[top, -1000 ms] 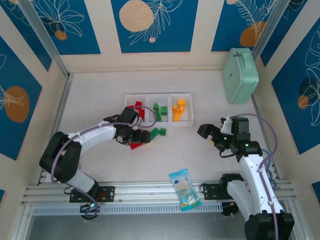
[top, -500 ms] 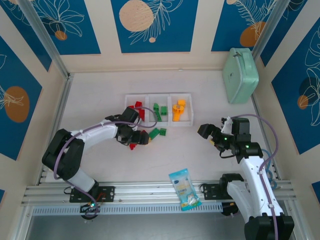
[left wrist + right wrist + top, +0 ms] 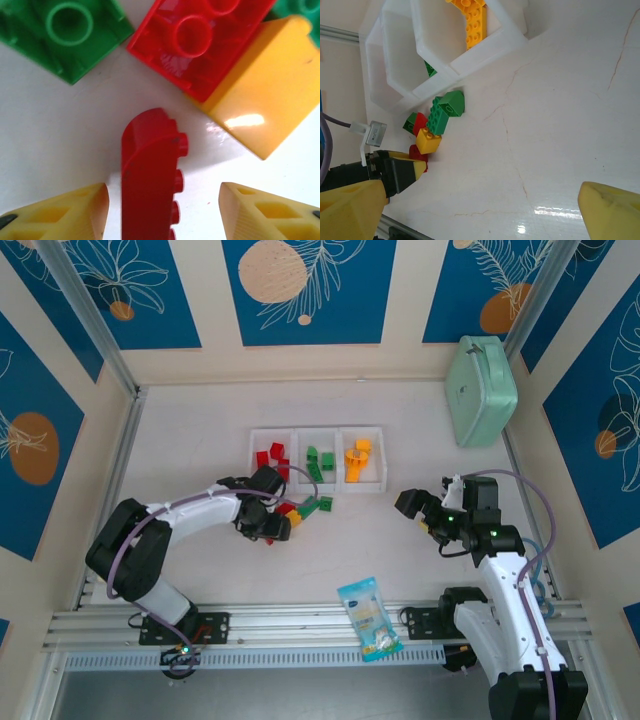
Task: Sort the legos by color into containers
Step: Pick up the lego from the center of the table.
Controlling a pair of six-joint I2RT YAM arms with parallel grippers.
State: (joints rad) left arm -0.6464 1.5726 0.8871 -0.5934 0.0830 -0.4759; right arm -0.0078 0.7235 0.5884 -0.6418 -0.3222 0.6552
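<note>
Straddling red lego (image 3: 150, 170), left gripper (image 3: 162, 202) spread

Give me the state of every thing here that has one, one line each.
left gripper, open, straddling a red brick without touching it
red brick, on its side on the table, ungripped
right gripper, open, empty
containers, open-topped, each holding one colour
loose legos, clustered on the table outside the containers
mint-green case, lid shut
snack packet, lying flat
</note>
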